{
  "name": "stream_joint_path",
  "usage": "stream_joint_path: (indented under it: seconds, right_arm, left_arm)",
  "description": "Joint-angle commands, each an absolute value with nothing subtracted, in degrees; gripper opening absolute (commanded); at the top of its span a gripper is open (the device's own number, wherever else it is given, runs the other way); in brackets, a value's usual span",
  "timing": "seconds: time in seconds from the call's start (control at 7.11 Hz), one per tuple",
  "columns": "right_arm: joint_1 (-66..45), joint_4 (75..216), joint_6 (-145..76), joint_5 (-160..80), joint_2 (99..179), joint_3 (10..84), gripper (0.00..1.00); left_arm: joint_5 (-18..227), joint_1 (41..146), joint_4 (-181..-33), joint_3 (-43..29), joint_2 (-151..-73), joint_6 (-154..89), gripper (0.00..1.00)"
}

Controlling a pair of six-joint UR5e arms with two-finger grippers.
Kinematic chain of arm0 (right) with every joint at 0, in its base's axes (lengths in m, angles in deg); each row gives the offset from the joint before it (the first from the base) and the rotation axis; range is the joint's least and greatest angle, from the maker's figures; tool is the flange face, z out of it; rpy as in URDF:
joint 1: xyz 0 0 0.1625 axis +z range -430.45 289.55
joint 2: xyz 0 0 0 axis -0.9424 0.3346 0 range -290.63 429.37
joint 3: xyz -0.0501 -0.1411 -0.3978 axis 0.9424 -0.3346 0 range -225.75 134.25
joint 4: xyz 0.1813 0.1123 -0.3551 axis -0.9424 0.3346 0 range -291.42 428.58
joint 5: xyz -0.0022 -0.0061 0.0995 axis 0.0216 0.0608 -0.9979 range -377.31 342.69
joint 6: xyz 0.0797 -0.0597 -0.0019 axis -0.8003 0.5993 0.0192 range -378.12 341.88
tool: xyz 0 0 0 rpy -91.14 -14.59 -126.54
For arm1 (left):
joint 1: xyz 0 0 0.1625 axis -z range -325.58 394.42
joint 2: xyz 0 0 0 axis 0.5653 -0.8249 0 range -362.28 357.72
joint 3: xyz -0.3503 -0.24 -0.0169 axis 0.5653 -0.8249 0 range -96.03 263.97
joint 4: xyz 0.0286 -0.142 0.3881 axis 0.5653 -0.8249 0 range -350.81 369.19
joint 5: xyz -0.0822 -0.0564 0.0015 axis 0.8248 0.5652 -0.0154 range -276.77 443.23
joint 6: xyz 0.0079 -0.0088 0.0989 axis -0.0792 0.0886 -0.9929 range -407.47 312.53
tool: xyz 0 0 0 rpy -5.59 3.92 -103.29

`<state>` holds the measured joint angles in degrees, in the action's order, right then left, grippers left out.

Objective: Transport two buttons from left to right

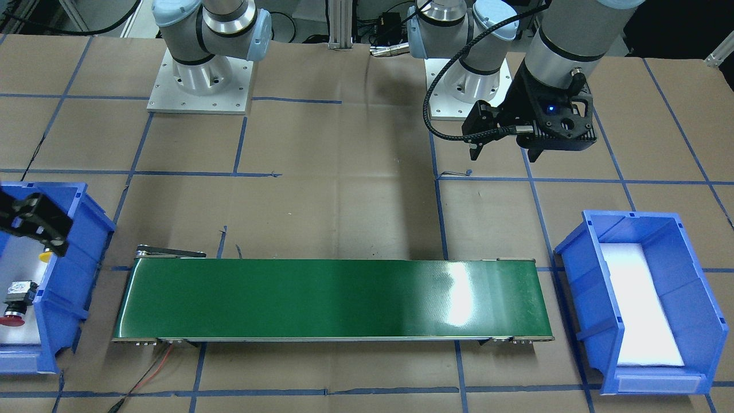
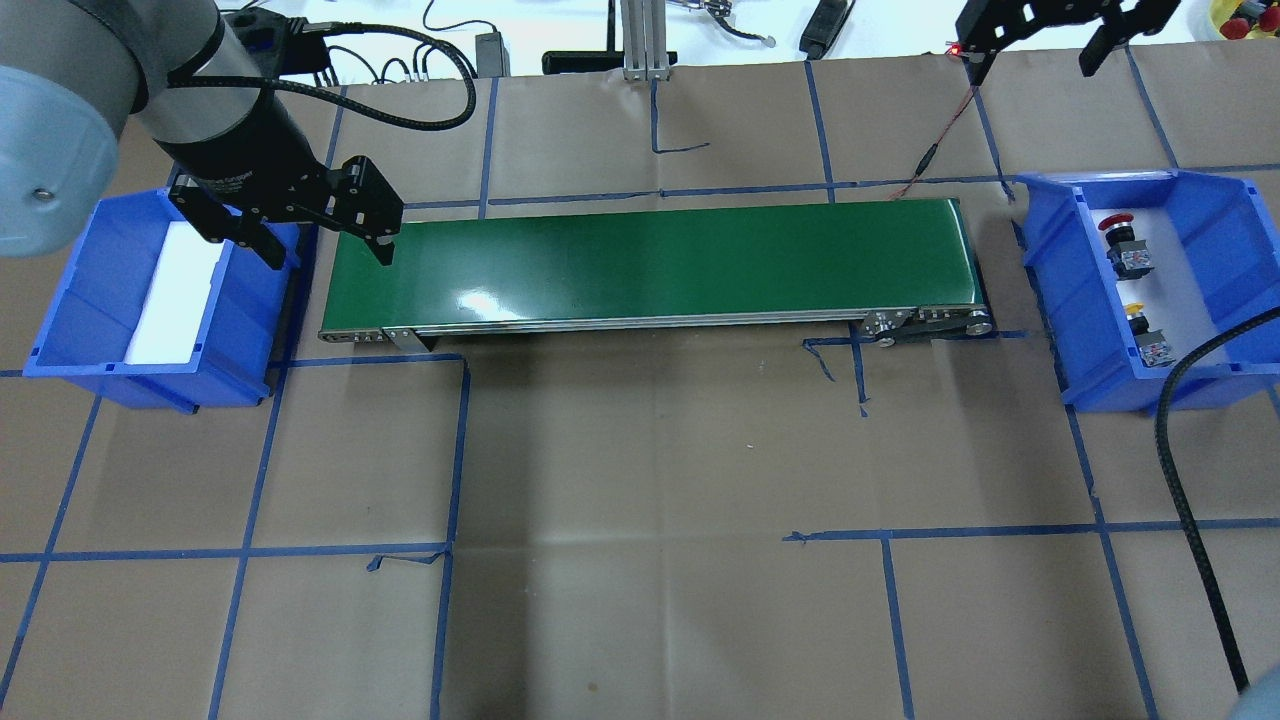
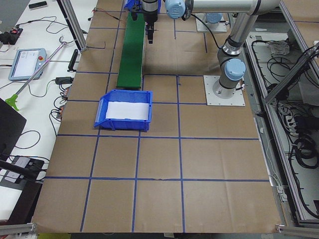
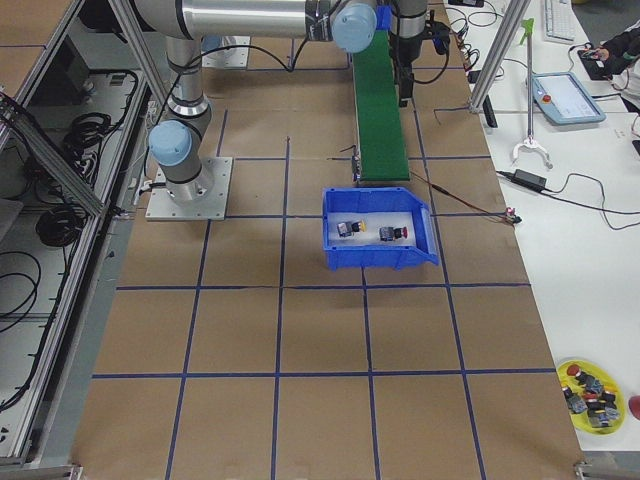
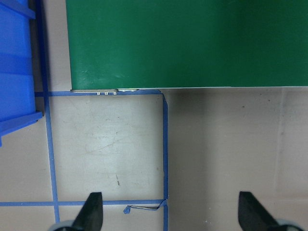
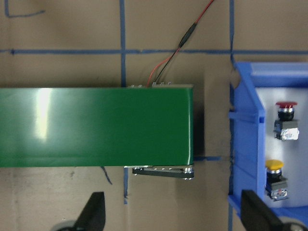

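Both buttons lie in the blue bin (image 2: 1045,270) on my right side: the red-capped button (image 2: 1122,243) farther from the base, the yellow-capped button (image 2: 1146,337) nearer it. The right wrist view shows the red button (image 6: 286,121) and the yellow button (image 6: 275,178) on the bin's white pad. My right gripper (image 2: 1035,55) hangs open above the belt's right end, beside that bin, holding nothing. My left gripper (image 2: 330,258) is open and empty over the table on the base side of the green conveyor belt (image 2: 650,260), near its left end.
The left blue bin holds only a white pad (image 2: 172,295). A red and black wire (image 2: 930,160) runs from the belt's right end. Brown paper with blue tape lines covers the table. A yellow dish of spare parts (image 4: 590,395) sits far off in the exterior right view.
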<state>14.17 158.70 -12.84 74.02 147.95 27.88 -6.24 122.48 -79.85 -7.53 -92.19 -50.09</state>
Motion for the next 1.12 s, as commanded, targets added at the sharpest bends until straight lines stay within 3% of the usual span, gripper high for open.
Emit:
stream_joint_path:
  seconds: [0.0, 0.42, 0.98]
  right_arm:
    - [16.9, 152.6, -16.7, 74.0, 153.7, 29.8, 1.00]
    - [17.7, 159.8, -22.3, 73.6, 163.7, 44.9, 1.00]
    - [20.9, 162.2, -22.4, 73.6, 161.6, 45.6, 1.00]
  left_arm:
    - [-6.2, 122.5, -79.8, -7.5, -92.2, -50.1, 1.00]
    - [-6.2, 122.5, -79.8, -7.5, -92.2, -50.1, 1.00]
    - [-6.2, 122.5, -79.8, -7.5, -92.2, -50.1, 1.00]
